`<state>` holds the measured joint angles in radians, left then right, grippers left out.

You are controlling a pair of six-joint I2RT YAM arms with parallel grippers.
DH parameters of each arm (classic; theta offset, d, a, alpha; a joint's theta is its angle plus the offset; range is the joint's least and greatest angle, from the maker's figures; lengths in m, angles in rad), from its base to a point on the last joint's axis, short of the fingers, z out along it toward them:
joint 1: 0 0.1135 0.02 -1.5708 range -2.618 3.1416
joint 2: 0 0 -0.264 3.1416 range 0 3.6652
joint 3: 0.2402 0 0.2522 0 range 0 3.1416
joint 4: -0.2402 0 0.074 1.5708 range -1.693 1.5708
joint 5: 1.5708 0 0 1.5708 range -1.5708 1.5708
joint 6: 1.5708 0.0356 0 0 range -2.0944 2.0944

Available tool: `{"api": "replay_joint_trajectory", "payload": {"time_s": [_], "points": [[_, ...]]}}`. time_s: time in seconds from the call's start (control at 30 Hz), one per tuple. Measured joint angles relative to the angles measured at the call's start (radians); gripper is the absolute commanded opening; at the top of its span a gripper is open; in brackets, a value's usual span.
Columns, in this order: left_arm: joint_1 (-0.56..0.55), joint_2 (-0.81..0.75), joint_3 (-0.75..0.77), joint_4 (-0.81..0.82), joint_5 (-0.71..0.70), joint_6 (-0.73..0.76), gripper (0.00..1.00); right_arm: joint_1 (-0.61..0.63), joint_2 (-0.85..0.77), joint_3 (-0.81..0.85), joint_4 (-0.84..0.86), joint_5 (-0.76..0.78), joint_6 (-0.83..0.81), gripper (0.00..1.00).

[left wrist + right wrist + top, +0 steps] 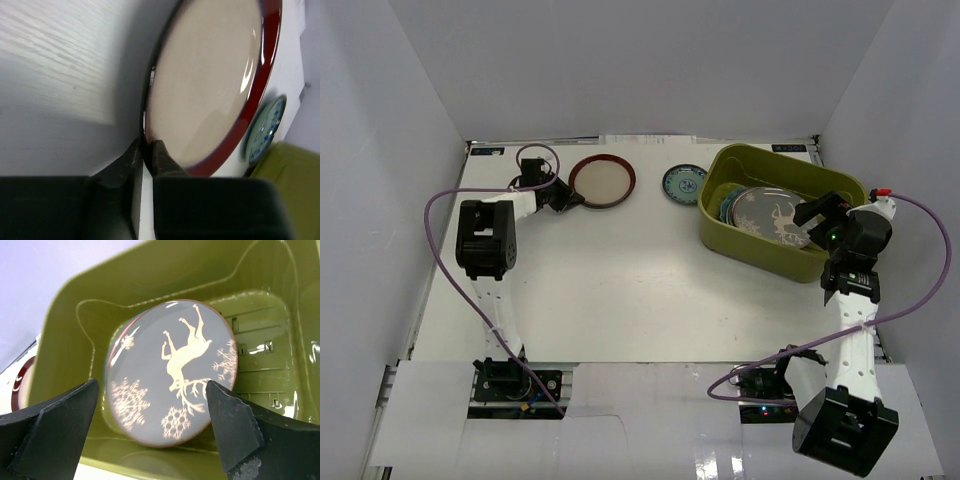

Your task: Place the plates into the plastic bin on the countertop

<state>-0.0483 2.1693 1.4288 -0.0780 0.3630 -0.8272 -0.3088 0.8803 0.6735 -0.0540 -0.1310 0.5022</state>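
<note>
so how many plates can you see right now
4. Two on the countertop: the red-rimmed cream plate in the left pincer and the small teal-rimmed plate. Two in the bin: the deer plate atop a teal plate; more may hide beneath.

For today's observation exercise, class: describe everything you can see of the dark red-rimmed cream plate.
The dark red-rimmed cream plate is round, with a plain cream centre and a glossy, raised dark red rim; it looks glazed. It lies face up at the far side of the countertop, left of the small teal-rimmed plate and apart from it, outside the bin. The left gripper has its fingers closed on the plate's left rim. No chips or food show.
</note>
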Motion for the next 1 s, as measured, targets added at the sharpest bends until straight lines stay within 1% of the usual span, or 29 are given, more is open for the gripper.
{"api": "replay_joint_trajectory", "payload": {"time_s": [0.07, 0.17, 0.27, 0.33, 0.5, 0.6, 0.77, 0.9, 1.0], "points": [[-0.001, 0.003, 0.000, 0.003, -0.014, -0.021, 0.00, 0.018, -0.026, 0.016, -0.018, 0.018, -0.006, 0.96], [-0.001, -0.013, -0.009, 0.011, -0.025, -0.019, 0.00, 0.057, -0.061, 0.040, -0.035, 0.019, -0.003, 0.98], [-0.002, -0.061, -0.077, 0.024, -0.040, -0.027, 0.00, 0.121, -0.089, 0.059, -0.036, 0.000, 0.014, 0.98], [-0.002, -0.110, -0.142, 0.032, -0.039, -0.027, 0.00, 0.222, -0.094, 0.070, -0.032, -0.001, 0.024, 0.98], [0.000, -0.306, -0.363, 0.055, -0.029, -0.019, 0.00, 0.556, -0.045, 0.078, -0.001, -0.013, 0.041, 0.95], [0.000, -0.453, -0.493, 0.048, 0.013, -0.029, 0.00, 0.708, 0.041, 0.098, 0.011, -0.011, 0.041, 0.91], [-0.006, -0.728, -0.643, 0.065, 0.098, -0.050, 0.00, 0.896, 0.204, 0.185, 0.019, 0.021, 0.024, 0.90], [-0.014, -0.922, -0.728, 0.087, 0.180, -0.063, 0.00, 0.930, 0.302, 0.250, 0.026, 0.048, 0.003, 0.90], [-0.031, -1.001, -0.758, 0.087, 0.238, -0.060, 0.00, 0.928, 0.365, 0.306, 0.025, 0.064, -0.015, 0.91]]}}
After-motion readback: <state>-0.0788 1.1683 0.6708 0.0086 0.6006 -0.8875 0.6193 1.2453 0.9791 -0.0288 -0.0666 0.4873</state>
